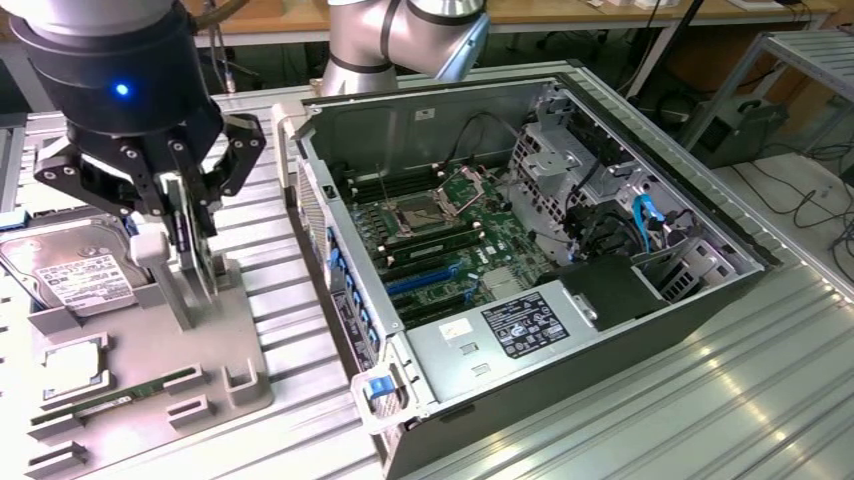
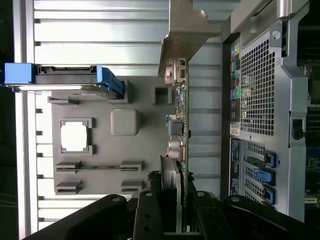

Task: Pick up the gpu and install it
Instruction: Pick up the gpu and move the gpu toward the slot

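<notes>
Black gripper (image 1: pixel 184 222) clamps gpu (image 1: pixel 194 278) upright — hard-drive label (image 1: pixel 78 272) illegible.

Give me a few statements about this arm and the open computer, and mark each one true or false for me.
1. The jaws are closed on the gpu, which hangs on edge. True.
2. The gpu is already plugged into the computer. False: it is above the gray tray, to the exterior view's left of the computer case.
3. The computer case lies with its side open, and the motherboard is in plain sight. True.
4. The hard drive sits inside the case. False: it lies outside the case, at the gray tray's side farthest from it.
</notes>
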Motion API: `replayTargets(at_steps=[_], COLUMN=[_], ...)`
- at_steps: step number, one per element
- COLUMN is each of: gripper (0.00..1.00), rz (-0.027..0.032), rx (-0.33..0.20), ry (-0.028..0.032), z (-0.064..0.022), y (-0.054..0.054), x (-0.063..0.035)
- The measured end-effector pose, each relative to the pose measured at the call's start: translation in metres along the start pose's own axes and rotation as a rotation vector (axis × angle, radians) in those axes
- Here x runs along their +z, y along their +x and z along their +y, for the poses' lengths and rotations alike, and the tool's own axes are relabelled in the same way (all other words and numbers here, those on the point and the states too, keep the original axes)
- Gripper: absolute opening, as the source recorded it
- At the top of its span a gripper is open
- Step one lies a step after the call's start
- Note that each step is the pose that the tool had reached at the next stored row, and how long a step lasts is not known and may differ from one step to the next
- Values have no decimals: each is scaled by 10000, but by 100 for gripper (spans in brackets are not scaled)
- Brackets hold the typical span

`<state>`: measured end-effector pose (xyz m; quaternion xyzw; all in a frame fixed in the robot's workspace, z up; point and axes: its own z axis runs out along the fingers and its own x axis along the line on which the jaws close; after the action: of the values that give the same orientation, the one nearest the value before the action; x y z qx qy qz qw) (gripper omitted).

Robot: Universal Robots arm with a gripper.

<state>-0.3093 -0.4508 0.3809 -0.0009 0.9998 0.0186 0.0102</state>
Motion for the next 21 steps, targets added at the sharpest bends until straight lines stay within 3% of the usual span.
replayTargets(at_steps=[9, 17, 21], gripper=[28, 28, 28], rz=[0, -1, 0], rx=[-1, -1, -2], ry=[8, 58, 65], z=[17, 48, 50], y=[-6, -11, -12], x=[-258, -580, -587])
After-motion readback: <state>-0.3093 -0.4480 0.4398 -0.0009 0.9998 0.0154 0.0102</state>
